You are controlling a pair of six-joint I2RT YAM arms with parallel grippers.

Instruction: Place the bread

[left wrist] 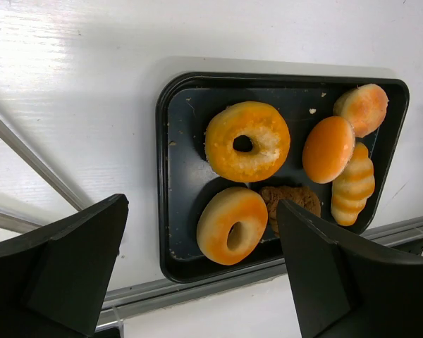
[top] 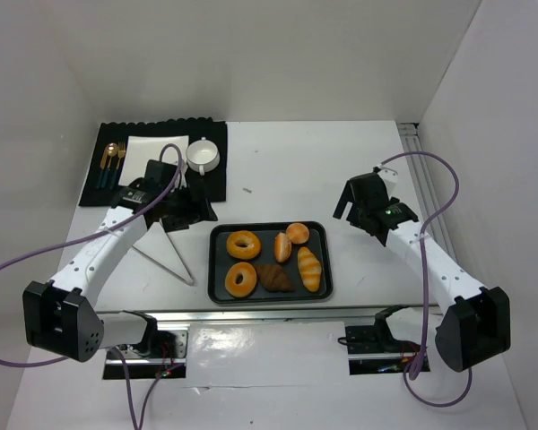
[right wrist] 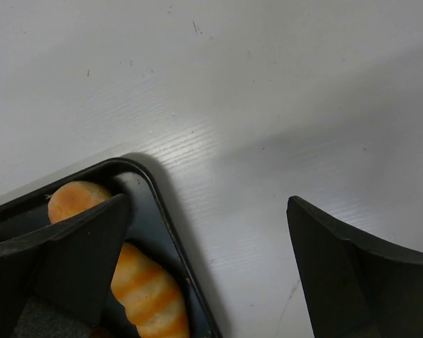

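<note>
The white desk (top: 287, 170) carries everything I have to work with. At its far left lies a black mat (top: 217, 184), and nearer me, in the middle, sits the dark tray (top: 217, 262) with all the bread on it, none yet moved off.

My left gripper (top: 181, 213) hangs just beside the tray's left edge, spread as wide as it goes and holding nothing. My right gripper (top: 357, 208) hovers off the tray's far right corner, also wide open and empty.

On the mat lies a white square plate (top: 152, 148), which I judge to be the likely target (the task does not say).

The pieces are crowded, and that is my main worry. The near ring doughnut (top: 241, 279) touches the brown croissant (top: 273, 277), so a wide grab could pinch both or drag one along. The far ring doughnut (top: 243, 244) looks soft, and a hard squeeze may crush it.

A finger catching the rim could shove the tray, and thin metal rods (top: 172, 257) lie just left of it, in my reach path.

On the way to the plate, the white cup (top: 202, 154) is close enough to knock
</note>
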